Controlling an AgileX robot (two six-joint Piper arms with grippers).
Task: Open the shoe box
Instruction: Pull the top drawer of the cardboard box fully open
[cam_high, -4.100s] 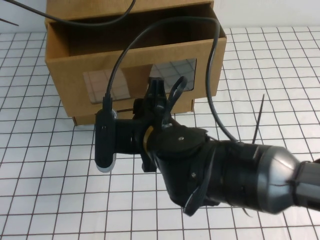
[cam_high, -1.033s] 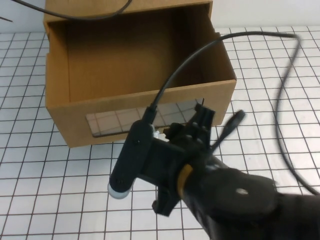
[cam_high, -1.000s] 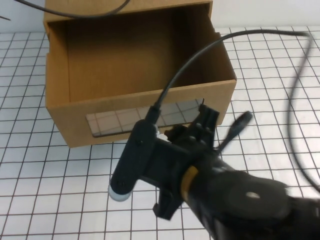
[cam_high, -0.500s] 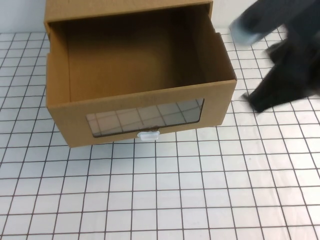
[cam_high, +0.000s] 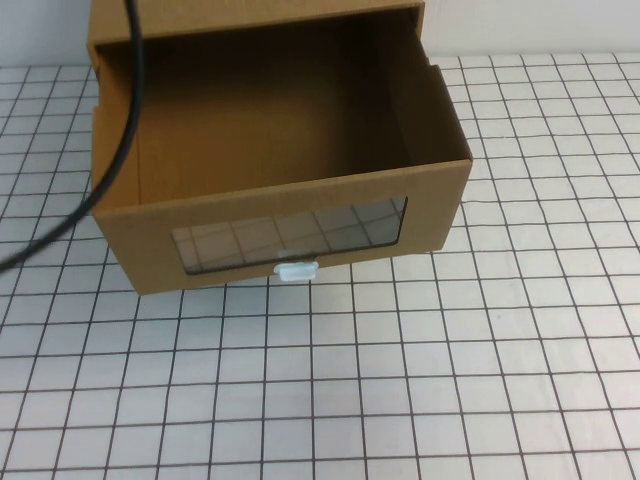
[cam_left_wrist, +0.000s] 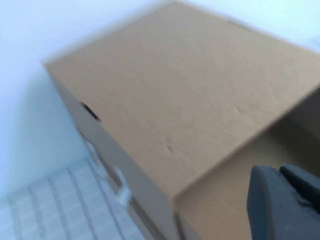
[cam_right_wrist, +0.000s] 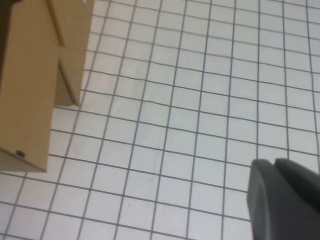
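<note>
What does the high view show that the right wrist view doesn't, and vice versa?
High view only: the shoe box drawn open and empty, its window, white tab, a black cable. Right wrist view only: the right gripper, shut, above the table beside the box. Both: the cardboard box and gridded table. The left gripper is in neither; its own camera shows it over the box top.

We see a plain brown cardboard shoe box (cam_high: 300, 215), darker brown inside. Its clear front window (cam_high: 290, 235) shows the grid pattern through it, above a small white tab (cam_high: 296, 269). The counter (cam_high: 400, 380) is white, ruled in thin dark squares. A black cable (cam_high: 125, 120) crosses the box. The left pincer (cam_left_wrist: 277, 172), above the box top, and the right pincer (cam_right_wrist: 272, 165), above the counter, are dark grey.
</note>
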